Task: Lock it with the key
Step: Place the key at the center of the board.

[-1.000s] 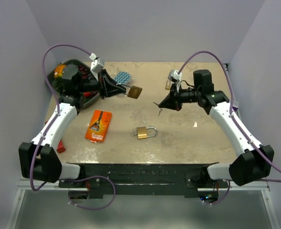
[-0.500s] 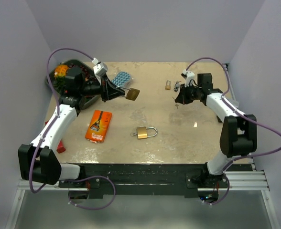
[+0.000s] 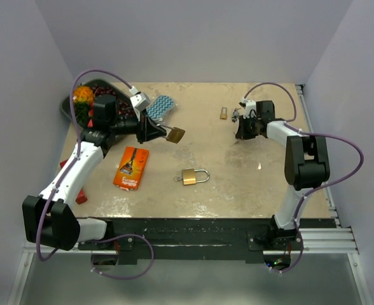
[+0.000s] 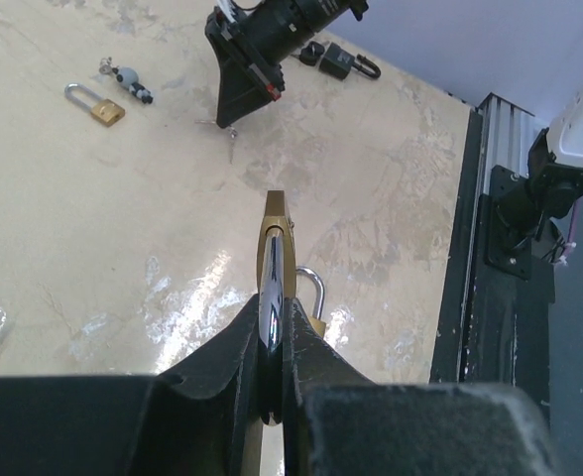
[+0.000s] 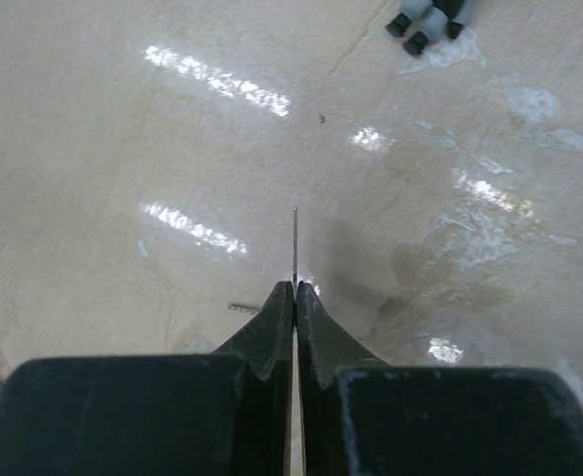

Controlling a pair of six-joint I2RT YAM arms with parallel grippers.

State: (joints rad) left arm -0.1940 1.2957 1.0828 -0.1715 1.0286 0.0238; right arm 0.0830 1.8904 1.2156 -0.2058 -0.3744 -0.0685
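Note:
My left gripper [image 3: 161, 131] is shut on the shackle of a brass padlock [image 3: 175, 134], holding it above the table at the back left. In the left wrist view that padlock [image 4: 275, 238] shows edge-on between the fingers. My right gripper [image 3: 241, 130] is shut on a thin key [image 5: 294, 248] at the back right, low over the table. The key's blade sticks out past the fingertips. A second brass padlock [image 3: 194, 176] lies on the table in the middle, between both arms.
An orange packet [image 3: 131, 167] lies left of centre. A dark tray [image 3: 79, 111] of food stands at the back left beside a blue patterned cloth [image 3: 163, 103]. A small padlock [image 3: 223, 114] lies near the right gripper. A red object [image 3: 81, 194] sits at the left edge.
The right arm has folded back toward the far right, carrying the key away from the middle. The left gripper has shifted slightly nearer and lower with its padlock.

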